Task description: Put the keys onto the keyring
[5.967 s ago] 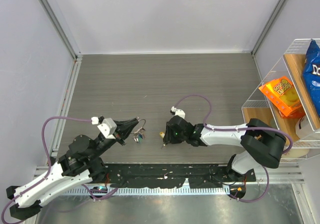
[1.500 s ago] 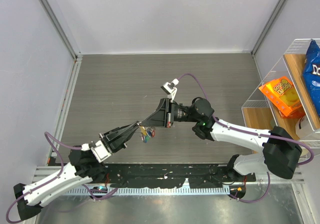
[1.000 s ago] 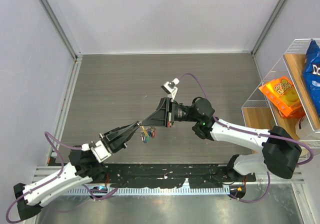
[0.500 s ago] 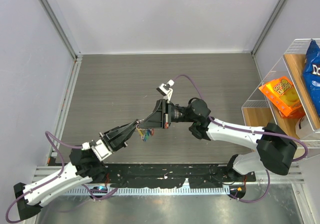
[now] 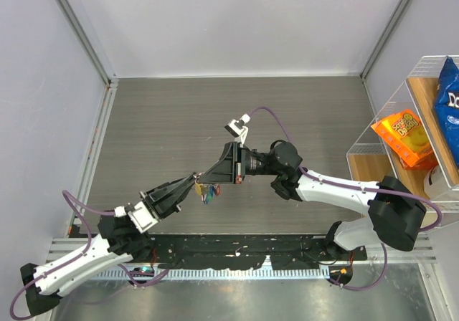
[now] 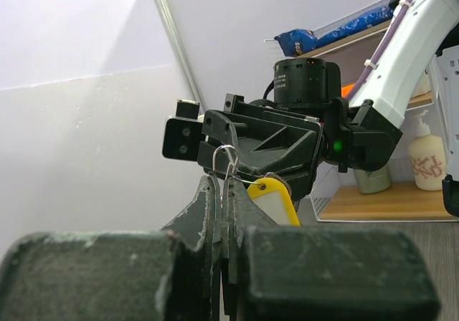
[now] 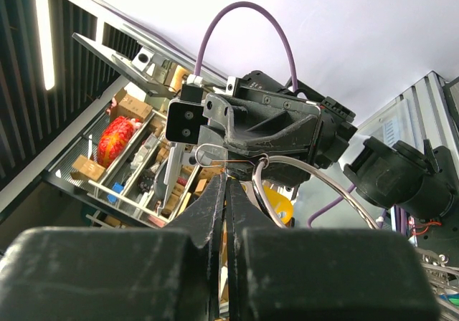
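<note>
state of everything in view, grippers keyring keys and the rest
left gripper, shut on the thin silver wire keyring
thin silver wire keyring, loop standing out above the left gripper
right gripper, shut, tips beside the ring, what it pinches unclear
small silver keys with coloured plastic heads, bunched, hanging under the gripper tips
orange snack packet, lying in the white wire rack

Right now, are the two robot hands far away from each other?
No, the left gripper and the right gripper meet tip to tip over the table, with the keys right beside them.
</note>
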Controlling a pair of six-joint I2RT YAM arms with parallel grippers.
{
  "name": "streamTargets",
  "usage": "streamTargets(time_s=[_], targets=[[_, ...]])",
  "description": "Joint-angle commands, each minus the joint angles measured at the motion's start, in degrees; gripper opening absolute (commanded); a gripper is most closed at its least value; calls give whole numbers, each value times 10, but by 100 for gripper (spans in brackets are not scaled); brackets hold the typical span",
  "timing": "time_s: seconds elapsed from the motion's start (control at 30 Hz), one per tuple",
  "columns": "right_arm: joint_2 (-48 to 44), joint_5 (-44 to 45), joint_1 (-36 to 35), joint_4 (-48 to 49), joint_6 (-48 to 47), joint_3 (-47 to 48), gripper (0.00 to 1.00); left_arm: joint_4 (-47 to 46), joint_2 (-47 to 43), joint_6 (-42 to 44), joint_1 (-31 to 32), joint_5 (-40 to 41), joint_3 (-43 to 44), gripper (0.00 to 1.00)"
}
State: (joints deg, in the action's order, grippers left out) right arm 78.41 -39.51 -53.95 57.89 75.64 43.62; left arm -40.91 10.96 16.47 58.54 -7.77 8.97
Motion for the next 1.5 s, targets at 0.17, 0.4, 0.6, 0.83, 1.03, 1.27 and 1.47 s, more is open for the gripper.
streamTargets(time_s=[0.17, 0.4, 0.6, 0.83, 1.03, 1.27, 1.47], targets=[[-8, 10, -1, 25, 2, 9, 6, -49, -3, -8, 1, -23, 5, 0], [-9, 12, 0, 28, 3, 8, 6, -47, -2, -10, 2, -44, 3, 0], [-7, 10, 0, 28, 3, 11, 6, -37, 0, -10, 2, -57, 5, 0], [-12, 11, 0, 35, 0, 13, 6, -34, 11, -9, 3, -66, 7, 0], [-16, 9, 0, 37, -4, 19, 6, -30, 12, -13, 3, -72, 6, 0], [-12, 9, 0, 48, 3, 25, 6, -28, 14, -10, 2, -71, 3, 0], [-13, 10, 0, 48, 1, 31, 6, -29, 17, -5, 2, -71, -1, 0]])
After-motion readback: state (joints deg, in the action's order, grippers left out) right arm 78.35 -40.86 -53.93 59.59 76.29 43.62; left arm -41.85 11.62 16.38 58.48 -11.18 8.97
